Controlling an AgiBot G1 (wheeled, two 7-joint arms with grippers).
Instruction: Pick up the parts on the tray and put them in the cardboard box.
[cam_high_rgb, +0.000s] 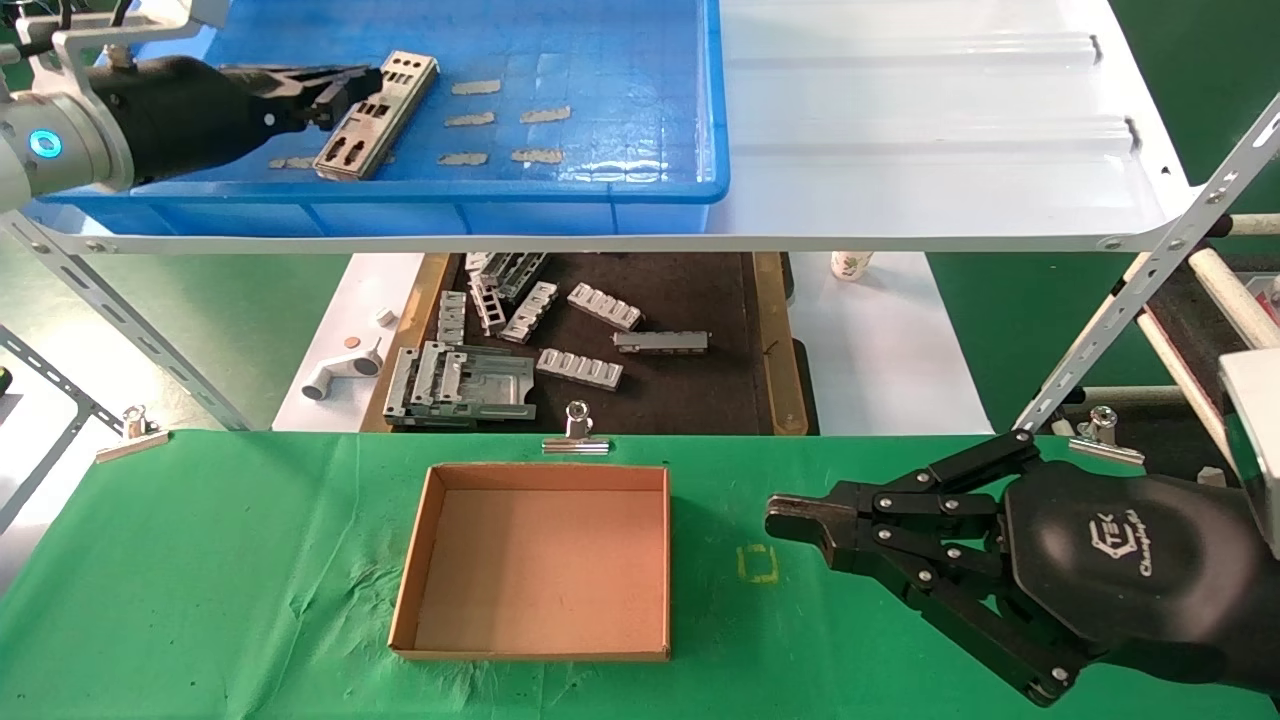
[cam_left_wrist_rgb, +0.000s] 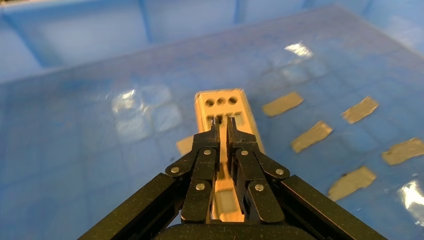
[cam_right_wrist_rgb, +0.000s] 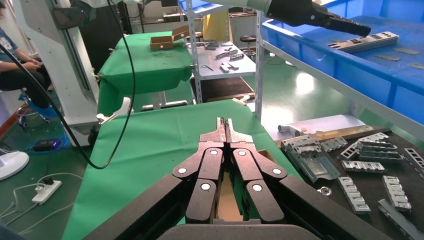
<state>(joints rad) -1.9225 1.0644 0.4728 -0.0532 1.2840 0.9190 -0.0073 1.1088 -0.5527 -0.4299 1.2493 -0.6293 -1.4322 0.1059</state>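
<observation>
Left gripper pinched together over 1 part in blue tray; right gripper closed above green cloth

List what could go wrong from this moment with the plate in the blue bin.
1. The left gripper could pinch the part on one long edge with narrow fingertips, so it may pivot or slip out.
2. The tray sits on a raised shelf; the hanging plate could catch its front wall on the way out.
3. The cardboard box is shallow, so a tilted release might leave the plate across its rim.
</observation>
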